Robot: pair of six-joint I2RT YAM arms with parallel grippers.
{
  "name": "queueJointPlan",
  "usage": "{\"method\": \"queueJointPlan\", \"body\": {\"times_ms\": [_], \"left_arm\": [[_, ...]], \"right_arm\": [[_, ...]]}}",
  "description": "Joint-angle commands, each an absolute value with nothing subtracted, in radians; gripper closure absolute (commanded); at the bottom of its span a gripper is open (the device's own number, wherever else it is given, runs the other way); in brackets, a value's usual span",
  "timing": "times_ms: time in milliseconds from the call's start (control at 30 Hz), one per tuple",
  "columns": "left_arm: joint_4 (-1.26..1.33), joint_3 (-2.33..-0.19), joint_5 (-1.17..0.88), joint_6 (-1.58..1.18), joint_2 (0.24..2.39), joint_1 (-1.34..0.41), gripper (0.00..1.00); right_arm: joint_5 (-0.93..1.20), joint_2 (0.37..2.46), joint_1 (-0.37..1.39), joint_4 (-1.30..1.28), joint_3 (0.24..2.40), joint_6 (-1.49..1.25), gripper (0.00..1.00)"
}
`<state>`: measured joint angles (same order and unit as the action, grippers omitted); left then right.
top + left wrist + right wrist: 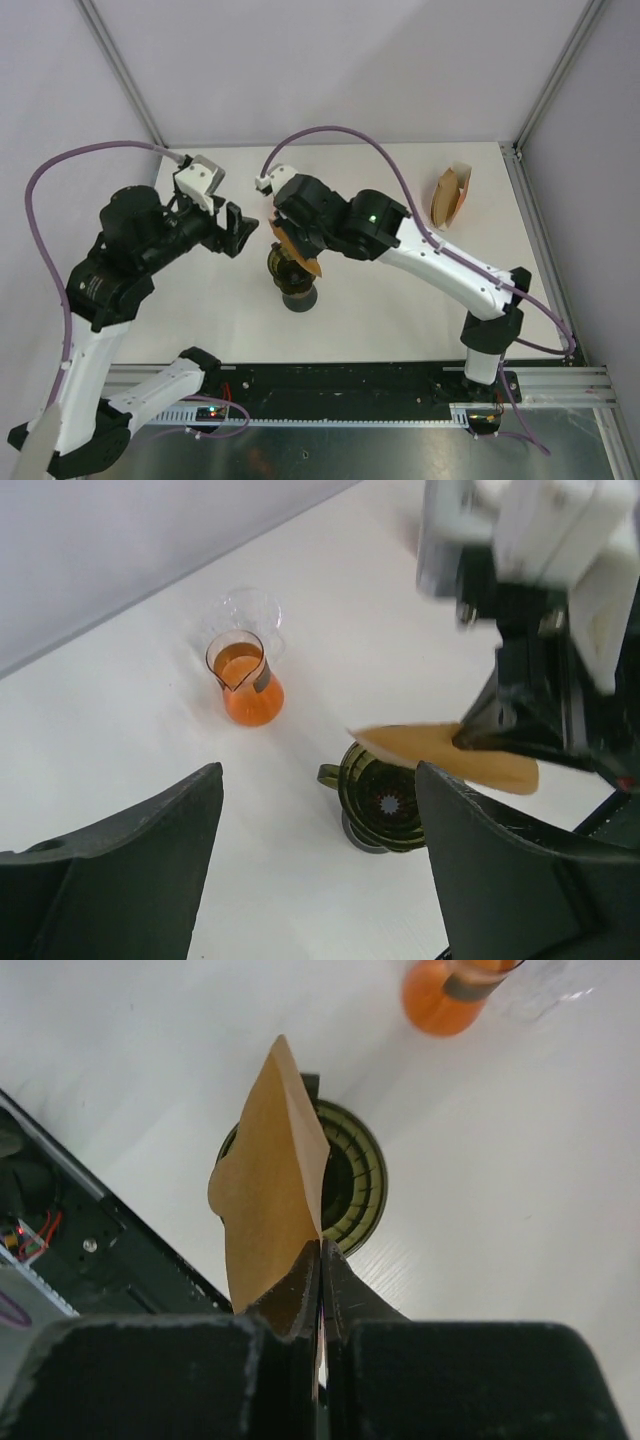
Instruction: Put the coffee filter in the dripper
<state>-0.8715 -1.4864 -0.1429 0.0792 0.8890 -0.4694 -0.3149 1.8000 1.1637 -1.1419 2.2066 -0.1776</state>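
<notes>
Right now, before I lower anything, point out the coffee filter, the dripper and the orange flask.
coffee filter (268,1190): right wrist view, middle of the paper's flat face.
dripper (364,1175): right wrist view, ribbed inner wall, right side.
orange flask (250,698): left wrist view, liquid-filled belly.

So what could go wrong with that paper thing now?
The coffee filter looks flat and is pinched only at one edge by the right jaws, so it might land across the rim of the dripper instead of sitting inside. The beaker of orange liquid stands close by; a wide swing could perhaps knock it.
</notes>
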Motion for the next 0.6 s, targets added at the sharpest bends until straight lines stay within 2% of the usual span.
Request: {"method": "queueJointPlan", "body": {"times_ms": [0, 300, 567], "left_arm": [[-0.878, -1.467, -0.184, 0.052, 0.940, -0.424, 0.18], [-0.878, -1.349, -0.486, 0.016, 1.008, -0.172, 0.21], [-0.857, -1.283, -0.582, -0.018, 1.063, -0.144, 0.25]], "right_arm": [[-0.219, 1.864, 1.161, -1.269, 2.282, -0.185, 1.00], [-0.137, 1.922, 1.097, -1.225, 2.279, -0.174, 1.00], [-0.072, 1.960, 1.053, -1.175, 2.276, -0.169, 1.00]]}}
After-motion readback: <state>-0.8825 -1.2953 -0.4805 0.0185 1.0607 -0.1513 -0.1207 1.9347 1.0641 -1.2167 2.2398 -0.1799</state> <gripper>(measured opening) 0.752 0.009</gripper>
